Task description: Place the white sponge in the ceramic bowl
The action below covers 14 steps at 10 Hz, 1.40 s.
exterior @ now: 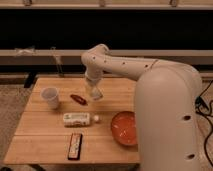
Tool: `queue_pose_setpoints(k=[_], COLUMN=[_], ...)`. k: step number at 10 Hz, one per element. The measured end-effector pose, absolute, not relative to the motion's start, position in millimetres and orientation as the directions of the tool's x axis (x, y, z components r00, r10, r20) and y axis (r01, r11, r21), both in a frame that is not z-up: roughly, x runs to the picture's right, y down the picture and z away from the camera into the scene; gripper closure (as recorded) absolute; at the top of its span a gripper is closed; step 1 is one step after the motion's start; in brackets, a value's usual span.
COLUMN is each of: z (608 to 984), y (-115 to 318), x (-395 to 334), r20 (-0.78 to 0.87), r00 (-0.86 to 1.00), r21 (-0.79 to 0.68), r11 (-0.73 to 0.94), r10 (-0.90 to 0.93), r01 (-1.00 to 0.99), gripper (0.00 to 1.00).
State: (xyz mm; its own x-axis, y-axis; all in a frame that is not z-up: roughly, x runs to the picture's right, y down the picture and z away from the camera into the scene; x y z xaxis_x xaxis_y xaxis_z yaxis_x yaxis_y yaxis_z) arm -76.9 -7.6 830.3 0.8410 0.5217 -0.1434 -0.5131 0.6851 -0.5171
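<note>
The white sponge (95,93) sits at the tip of the gripper (93,89), tilted and off the tabletop (45,137), over its far middle part. The fingers appear clamped on the pale block, one on each side. The gripper points down from a bend in the white arm (120,65), which reaches in from the right, where its bulky body fills the near right of the scene.

The ceramic bowl (124,128), orange-red and glossy, stands on the near right part of the tabletop, nearer and to the right of the sponge and apart from it; part of its right side is hidden behind the arm's body.

Just left of the sponge, a small red object (78,99) lies on the wood. Farther left stands a white cup (50,97), upright. Nearer than these, a white labelled bottle (76,119) lies on its side, with a small white piece (96,118) just beside its right end. A flat black device (75,146) lies close to the near edge.
</note>
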Motion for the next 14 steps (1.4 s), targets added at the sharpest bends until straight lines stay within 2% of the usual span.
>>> queue_pose_setpoints(k=[6,10,14], z=[795,761,711], y=[-15,0,50], x=[-91,-56,-4], r20=[0.007,-0.031,-0.136], r00=[0.909,0.905,0.854], r21=[-0.534,-0.524,-0.522], r11=[0.77,0.764,0.697], r10=[0.417,0.425,0.502], r01=[-0.35,-0.377,-0.492], gripper=[1.0,1.0,1.0])
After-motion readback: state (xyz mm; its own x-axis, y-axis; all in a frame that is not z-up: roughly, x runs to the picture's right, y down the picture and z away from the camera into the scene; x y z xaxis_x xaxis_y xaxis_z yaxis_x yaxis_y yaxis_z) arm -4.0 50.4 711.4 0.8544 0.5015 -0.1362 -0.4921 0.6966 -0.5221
